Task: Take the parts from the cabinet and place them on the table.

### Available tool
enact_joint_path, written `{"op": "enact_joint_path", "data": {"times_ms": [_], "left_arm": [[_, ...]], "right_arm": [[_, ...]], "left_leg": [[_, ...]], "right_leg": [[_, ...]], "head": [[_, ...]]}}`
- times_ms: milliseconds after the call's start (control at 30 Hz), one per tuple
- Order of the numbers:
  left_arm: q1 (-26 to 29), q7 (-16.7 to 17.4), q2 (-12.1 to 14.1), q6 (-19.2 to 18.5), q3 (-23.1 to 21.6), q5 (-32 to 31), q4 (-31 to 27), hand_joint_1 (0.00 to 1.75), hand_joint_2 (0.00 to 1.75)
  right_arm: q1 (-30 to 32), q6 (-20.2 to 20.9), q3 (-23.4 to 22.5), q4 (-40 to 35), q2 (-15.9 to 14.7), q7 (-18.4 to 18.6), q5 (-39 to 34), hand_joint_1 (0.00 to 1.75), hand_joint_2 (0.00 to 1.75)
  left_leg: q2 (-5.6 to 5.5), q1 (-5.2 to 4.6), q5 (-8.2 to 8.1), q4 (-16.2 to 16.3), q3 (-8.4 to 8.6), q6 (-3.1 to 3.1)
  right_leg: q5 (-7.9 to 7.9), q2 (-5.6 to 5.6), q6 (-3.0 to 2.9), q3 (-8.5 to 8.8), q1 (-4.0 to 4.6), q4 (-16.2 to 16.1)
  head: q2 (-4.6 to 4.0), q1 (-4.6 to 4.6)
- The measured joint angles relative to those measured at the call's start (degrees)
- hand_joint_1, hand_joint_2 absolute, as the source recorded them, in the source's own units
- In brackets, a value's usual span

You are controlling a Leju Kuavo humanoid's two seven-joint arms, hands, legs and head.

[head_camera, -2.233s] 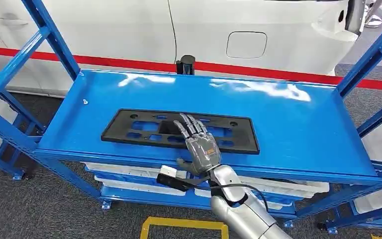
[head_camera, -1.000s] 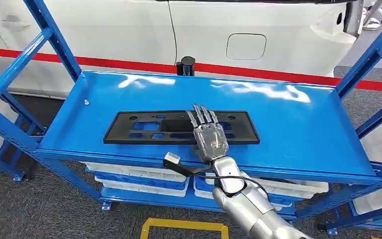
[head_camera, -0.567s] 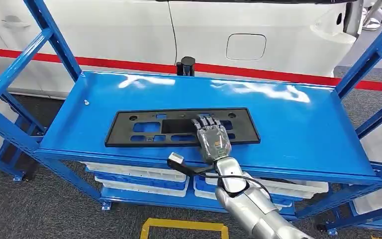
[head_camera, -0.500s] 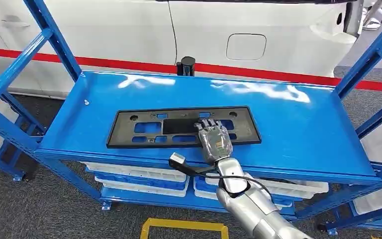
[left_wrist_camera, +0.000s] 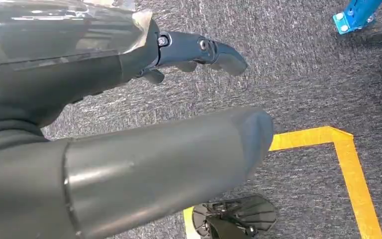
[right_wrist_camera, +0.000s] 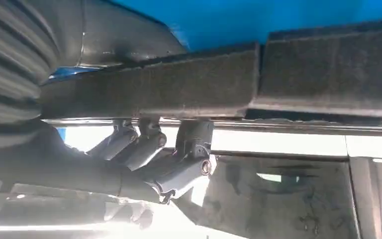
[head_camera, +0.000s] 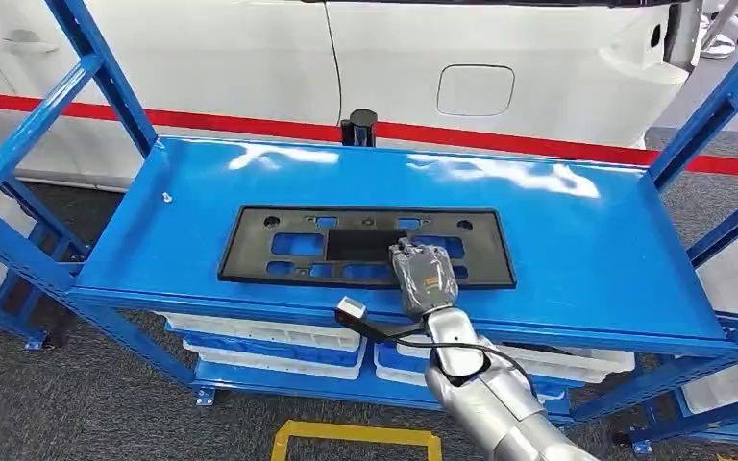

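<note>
Head view: a black plastic mounting plate (head_camera: 367,247), long and flat with several cut-outs, is seen lying on the top shelf of the blue steel rack (head_camera: 577,240), close to the shelf's front edge and roughly parallel to it. The right hand (head_camera: 424,272) is laid over the plate's near long edge, right of its middle, with the fingers curled down onto the plate. In the right wrist view the dark fingers (right_wrist_camera: 144,144) are seen hooked over the plate's rim (right_wrist_camera: 258,79) while the thumb (right_wrist_camera: 129,30) lies on the other side, so the edge appears to be pinched between them; the grip is judged to be taken there because a thin flat part offers no other purchase than its overhanging edge near the shelf front. The plate is judged not yet lifted, since it lies flat on the shelf. The left hand (left_wrist_camera: 129,144) is seen in the left wrist view hanging over grey carpet (left_wrist_camera: 303,74) and a yellow floor marking (left_wrist_camera: 348,169), its fingers apart and nothing held. White bins (head_camera: 269,338) are visible on the lower shelf, and a white car body (head_camera: 461,67) stands behind the rack.
</note>
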Motion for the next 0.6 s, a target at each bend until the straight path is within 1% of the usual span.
{"op": "enact_joint_path", "data": {"times_ms": [33,67,100,133,167,233,367,433,600], "left_arm": [[0.00,-0.13,0.00,-0.13,-0.02,-0.02,0.00,0.00,0.00],[0.02,-0.40,0.00,-0.15,-0.11,-0.15,0.00,0.00,1.75],[0.03,-0.98,0.02,-0.13,-0.35,-0.31,0.00,0.00,1.75],[0.02,-1.35,0.02,-0.09,-0.50,-0.50,0.00,0.00,1.75],[0.02,-1.64,0.02,-0.07,-0.61,-0.79,0.00,0.00,1.75],[0.05,-1.66,0.04,0.13,-1.27,-1.38,0.00,0.00,1.75],[0.11,-0.13,0.11,1.09,-1.62,-1.38,0.00,0.00,1.75],[0.14,0.20,0.18,1.86,-1.75,-1.36,0.00,0.00,1.75],[0.15,0.15,0.28,1.79,-1.73,-0.87,0.00,0.00,1.75]], "right_arm": [[0.21,0.00,-0.30,-0.22,-0.02,0.00,0.15,1.61,1.75],[0.38,0.00,-0.48,-0.42,-0.04,0.00,0.28,1.62,1.75],[0.48,0.00,-0.65,-0.56,-0.13,0.00,0.33,1.66,1.75],[0.59,0.00,-0.74,-0.68,-0.18,0.00,0.39,1.66,1.75],[0.68,0.00,-0.81,-0.85,-0.24,0.00,0.46,1.71,1.75],[0.89,0.00,-1.14,-1.09,-0.33,-0.02,0.83,1.71,1.75],[1.25,-0.32,-1.77,-1.55,-0.35,-0.37,1.21,1.71,1.75],[1.65,-0.59,-2.36,-2.27,-0.33,-2.24,-1.58,1.71,1.75],[3.34,-1.12,-4.11,-6.63,-0.61,-6.21,-8.09,1.71,1.75]], "left_leg": [[-0.01,0.00,0.00,0.00,0.00,0.00],[-0.01,0.00,0.00,0.00,0.00,0.00],[0.00,0.00,0.00,0.00,0.00,0.00],[0.00,0.00,0.00,0.00,-0.01,0.00],[0.00,0.00,0.00,0.00,-0.01,0.00],[-0.01,0.00,0.00,0.00,-0.01,0.00],[0.00,0.00,0.00,0.00,-0.02,0.00],[-0.01,0.00,0.00,0.00,-0.02,0.00],[0.02,0.00,0.00,0.00,-0.06,0.00]], "right_leg": [[0.00,0.00,0.00,0.00,0.00,0.00],[0.00,0.00,0.00,0.00,0.00,0.00],[0.00,0.00,0.00,0.00,0.00,0.00],[0.00,0.00,0.00,0.00,0.00,0.00],[0.00,0.00,0.00,0.00,0.00,0.00],[0.00,0.00,0.00,0.00,0.00,0.00],[0.00,0.00,0.00,-0.01,0.00,0.00],[0.00,0.00,0.00,0.00,0.00,0.00],[0.00,0.01,0.00,-0.02,0.00,0.00]], "head": [[0.00,0.02],[0.00,0.00],[0.00,0.00],[0.00,0.00],[0.00,0.02],[0.00,0.00],[0.00,0.00],[0.00,0.00],[0.00,0.02]]}}
